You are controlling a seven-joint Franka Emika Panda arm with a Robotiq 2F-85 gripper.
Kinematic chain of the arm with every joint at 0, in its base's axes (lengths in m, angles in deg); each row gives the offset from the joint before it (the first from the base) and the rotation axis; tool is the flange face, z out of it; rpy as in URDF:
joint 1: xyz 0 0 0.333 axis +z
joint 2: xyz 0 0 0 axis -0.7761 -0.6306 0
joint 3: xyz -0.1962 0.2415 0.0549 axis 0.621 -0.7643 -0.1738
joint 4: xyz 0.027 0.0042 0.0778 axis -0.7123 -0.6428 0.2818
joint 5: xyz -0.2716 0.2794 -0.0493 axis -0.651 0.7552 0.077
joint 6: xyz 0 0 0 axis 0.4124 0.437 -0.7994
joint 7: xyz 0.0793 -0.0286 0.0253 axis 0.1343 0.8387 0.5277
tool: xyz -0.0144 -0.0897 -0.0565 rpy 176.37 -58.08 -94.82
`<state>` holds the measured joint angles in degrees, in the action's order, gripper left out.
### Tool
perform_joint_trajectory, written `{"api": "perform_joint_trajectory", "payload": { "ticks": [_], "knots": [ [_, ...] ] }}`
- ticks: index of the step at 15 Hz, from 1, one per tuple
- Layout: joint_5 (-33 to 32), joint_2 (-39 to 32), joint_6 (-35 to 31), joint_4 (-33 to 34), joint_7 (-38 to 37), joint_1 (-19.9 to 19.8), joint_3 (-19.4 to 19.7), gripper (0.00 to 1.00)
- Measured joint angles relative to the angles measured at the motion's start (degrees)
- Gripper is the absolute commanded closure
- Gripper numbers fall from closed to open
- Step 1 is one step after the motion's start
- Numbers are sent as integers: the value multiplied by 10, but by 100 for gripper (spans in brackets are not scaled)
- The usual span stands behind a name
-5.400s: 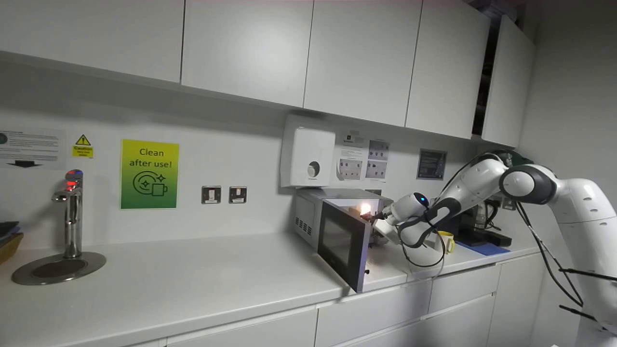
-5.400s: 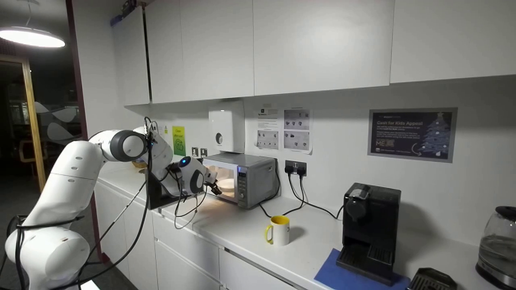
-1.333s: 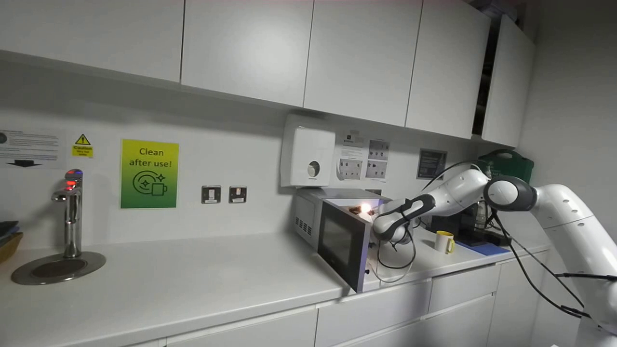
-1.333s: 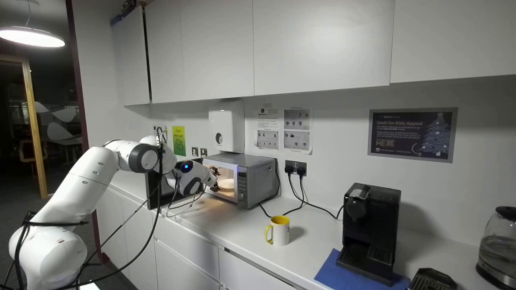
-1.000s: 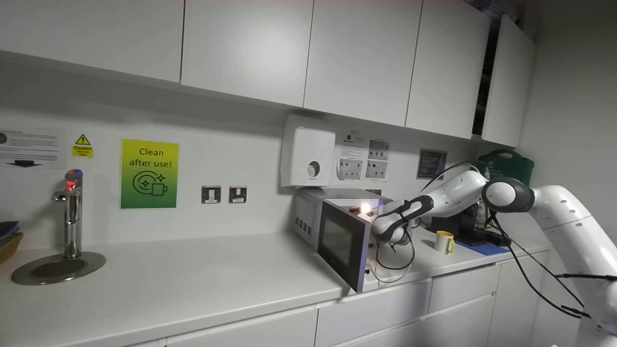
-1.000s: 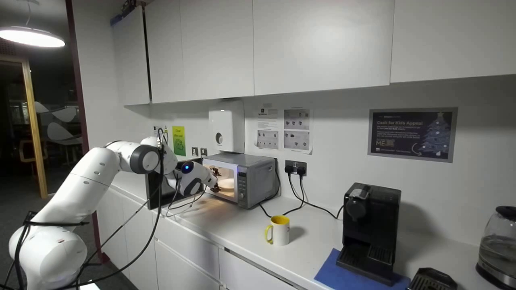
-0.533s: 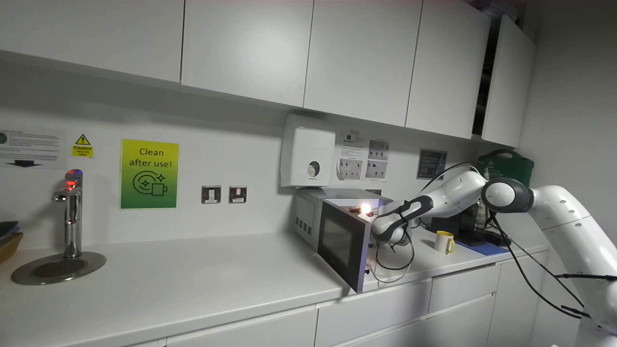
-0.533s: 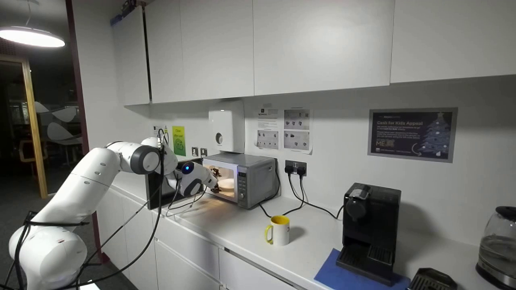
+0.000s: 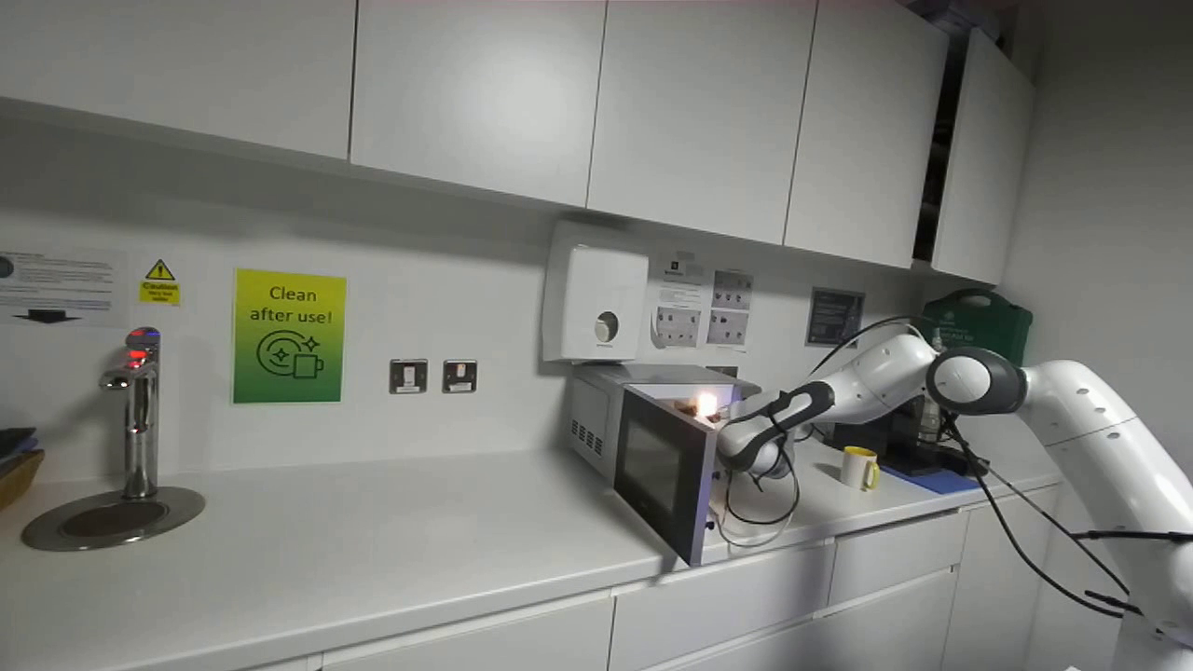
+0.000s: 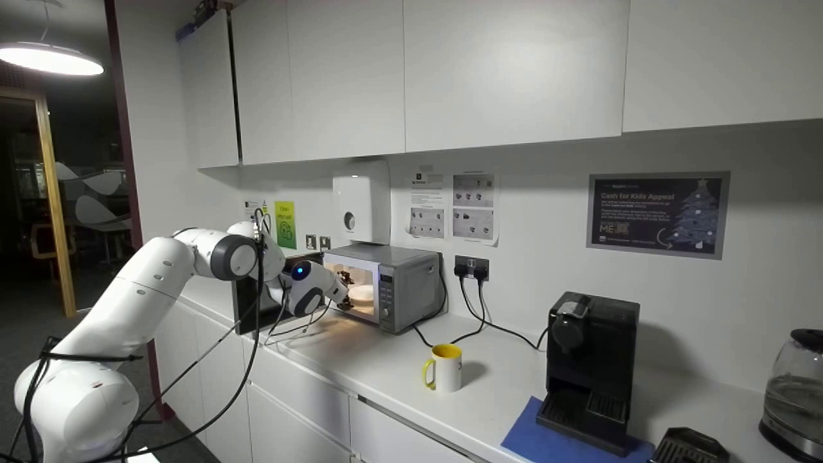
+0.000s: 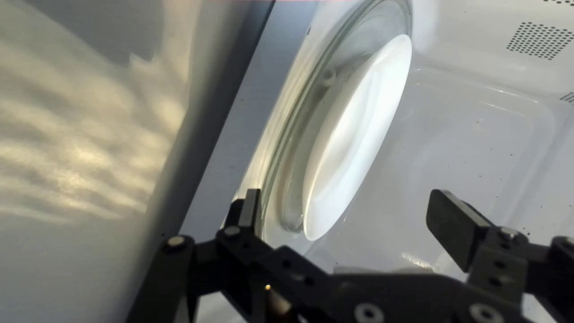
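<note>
Wrist view: gripper [image 11: 347, 215] spread wide before a white plate [image 11: 358, 139]

Two black fingers [image 11: 455, 229] stand well apart, blocky, with flat-faced tips and links joined by round metal screws. Beyond the gap lies the plate, smooth and glossy, its raised rim showing as a slim oval from this angle. It sits on a clear glass turntable [image 11: 385, 24] inside the microwave [image 10: 415, 283], whose pale, smooth inner walls are speckled dark and pierced by a patch of small holes [image 11: 540, 41]. Whether the finger beside the turntable touches it, I cannot tell.

In both exterior views the boxy grey microwave stands on a smooth white worktop [image 9: 373, 522], its flat door [image 9: 662, 466] swung open around a dark glass pane. The rounded, shiny white robot arm [image 9: 862, 382] ends at the lit opening. Apart from both stands a straight-sided mug [image 10: 448, 373], white outside and yellow inside, with a looped yellow handle. Farther along in an exterior view, an angular black coffee machine [image 10: 604, 341] rests on a flat blue mat [image 10: 533, 431], with a rounded glass jug [image 10: 794, 399] near the picture's edge.
</note>
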<state>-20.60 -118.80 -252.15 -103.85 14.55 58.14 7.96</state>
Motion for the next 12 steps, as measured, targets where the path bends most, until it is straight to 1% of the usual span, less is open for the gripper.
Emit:
{"api": "perform_joint_trajectory", "payload": {
  "ticks": [6,12],
  "knots": [
    [1,-14,0,27,10,0,0,0],
    [5,-27,0,40,12,0,0,0]
  ]
}}
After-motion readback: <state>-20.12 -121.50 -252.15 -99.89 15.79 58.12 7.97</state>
